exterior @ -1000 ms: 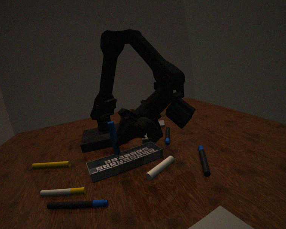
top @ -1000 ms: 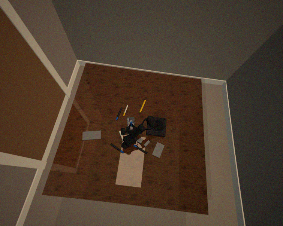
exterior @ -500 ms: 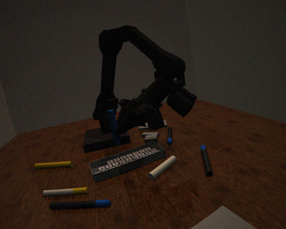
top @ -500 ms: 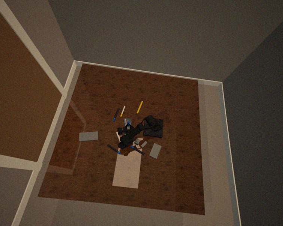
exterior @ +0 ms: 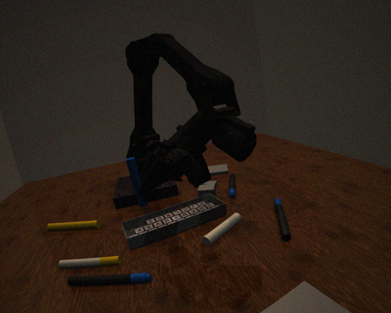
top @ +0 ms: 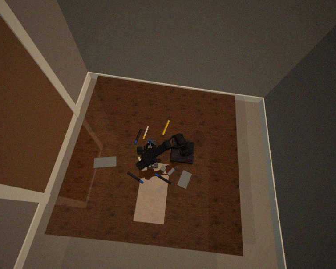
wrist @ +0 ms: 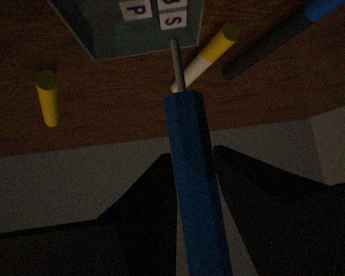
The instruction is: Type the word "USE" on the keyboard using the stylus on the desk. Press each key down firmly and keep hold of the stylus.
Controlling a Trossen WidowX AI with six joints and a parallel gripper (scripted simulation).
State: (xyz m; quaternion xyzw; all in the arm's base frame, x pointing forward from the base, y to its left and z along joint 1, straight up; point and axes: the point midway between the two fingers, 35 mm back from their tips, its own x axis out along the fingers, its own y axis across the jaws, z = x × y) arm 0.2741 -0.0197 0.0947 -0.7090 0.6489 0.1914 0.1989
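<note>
My gripper (exterior: 137,190) (wrist: 193,159) is shut on the blue stylus (top: 149,141) (exterior: 133,173) (wrist: 195,183). The stylus stands nearly upright in the exterior view, its thin grey tip pointing down. The keyboard (exterior: 178,228) (wrist: 113,38) is a shallow grey tray with rows of white letter keys. The tip shows at the keyboard's end wall in the wrist view, just short of the S key (wrist: 172,19) and near the P key (wrist: 137,9). In the exterior view it shows at the rear rim, left of the middle. I cannot tell whether it touches anything. My arm hides much of the keyboard in the top view.
A yellow marker (top: 165,127) (exterior: 72,225) (wrist: 48,102) and a white-and-yellow marker (top: 145,133) (exterior: 83,262) lie beyond the keyboard's one end. A white cylinder (exterior: 221,229) lies before it. Several black-and-blue pens, grey slabs (top: 105,162) (top: 184,179) and white paper (top: 150,202) lie around.
</note>
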